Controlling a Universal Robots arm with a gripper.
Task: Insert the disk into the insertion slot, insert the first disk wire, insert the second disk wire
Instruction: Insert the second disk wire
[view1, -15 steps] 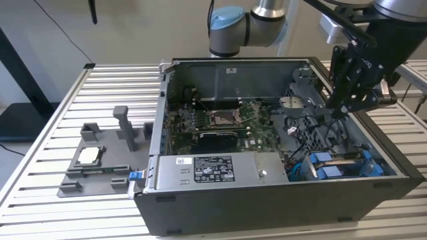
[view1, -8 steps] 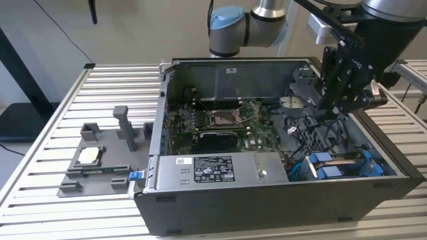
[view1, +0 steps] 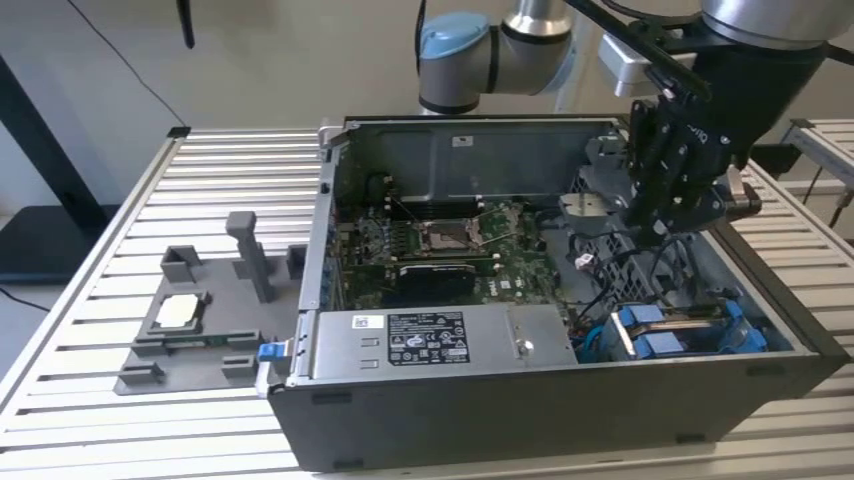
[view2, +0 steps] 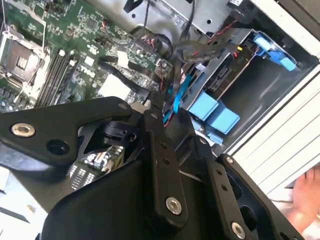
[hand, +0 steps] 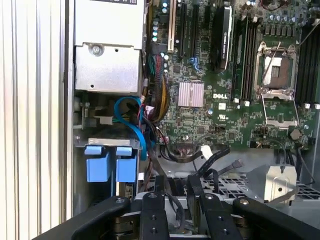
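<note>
The disk (view1: 683, 322), in its blue carrier, sits in the insertion slot (view1: 750, 330), the grey cage at the case's front right corner. Its blue end tabs show in both wrist views (view2: 215, 114) (hand: 111, 164). My gripper (view1: 663, 222) hangs inside the case above the loose wires, behind the cage. Its black fingers (hand: 161, 186) stand apart, open, with no wire clearly clamped between them. Two black flat wires (hand: 220, 154) with free connector ends lie on the metal floor just ahead of the fingertips, also seen beside the motherboard (view2: 116, 66). A blue cable (hand: 134, 126) curls near the cage.
The open computer case (view1: 534, 410) stands on a slatted table. The power supply box (view1: 427, 338) lies along its front wall, with the motherboard (view1: 441, 250) behind. A grey fixture tray (view1: 160, 350) with a small silver chip (view1: 180, 312) sits at the exterior view's left. A hand (view2: 307, 200) is beside the case.
</note>
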